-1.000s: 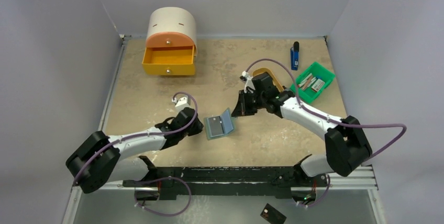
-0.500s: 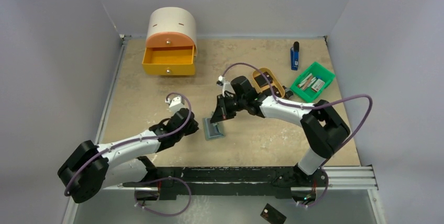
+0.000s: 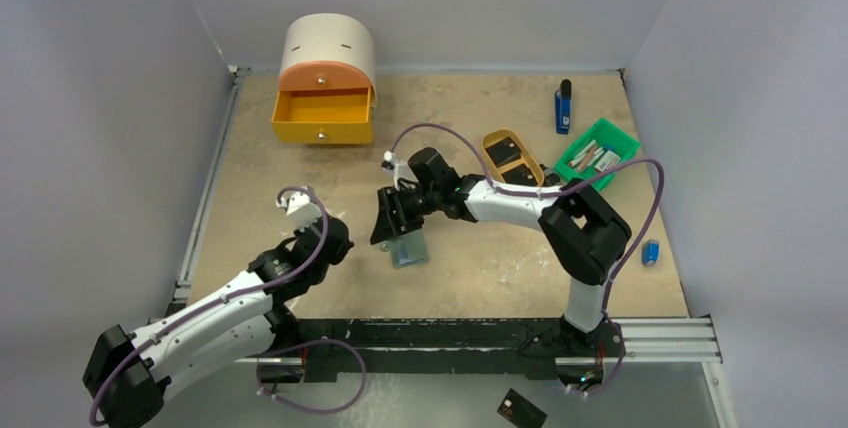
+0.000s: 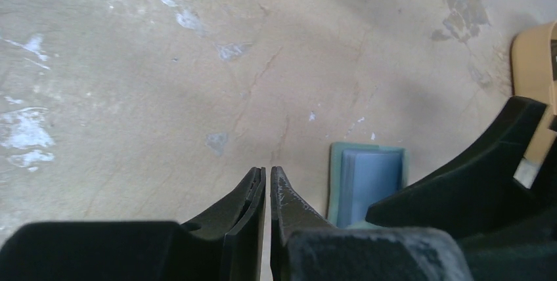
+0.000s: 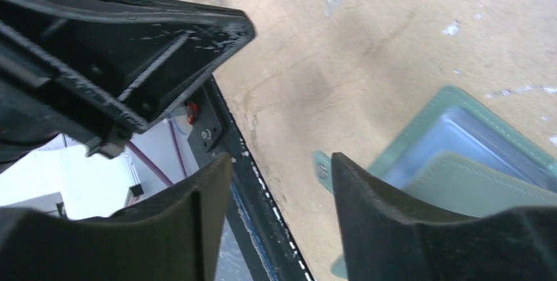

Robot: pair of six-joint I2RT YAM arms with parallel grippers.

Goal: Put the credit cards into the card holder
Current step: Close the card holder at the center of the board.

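Note:
The grey-green card holder (image 3: 408, 249) lies on the table, its pale blue pockets (image 4: 368, 179) showing and a grey-green flap (image 5: 473, 186) resting partly over them. My right gripper (image 3: 392, 228) hovers right at its left edge, open (image 5: 281, 163) with nothing between the fingers. My left gripper (image 3: 338, 240) is a short way left of the holder, shut and empty (image 4: 268, 171). A black credit card (image 3: 507, 151) rests in the tan oval tray (image 3: 495, 136). Another black card (image 3: 521, 410) lies below the table's front edge.
An orange-yellow drawer box (image 3: 323, 98) with its drawer open stands at the back left. A green bin (image 3: 600, 138) and a blue lighter-like stick (image 3: 563, 108) are at the back right. A small blue object (image 3: 651, 251) is by the right edge. The black front rail (image 5: 263, 182) runs close by.
My right gripper swung left over the card holder and opened. The holder's raised flap came down. My left arm drew back to the left, its gripper closing.

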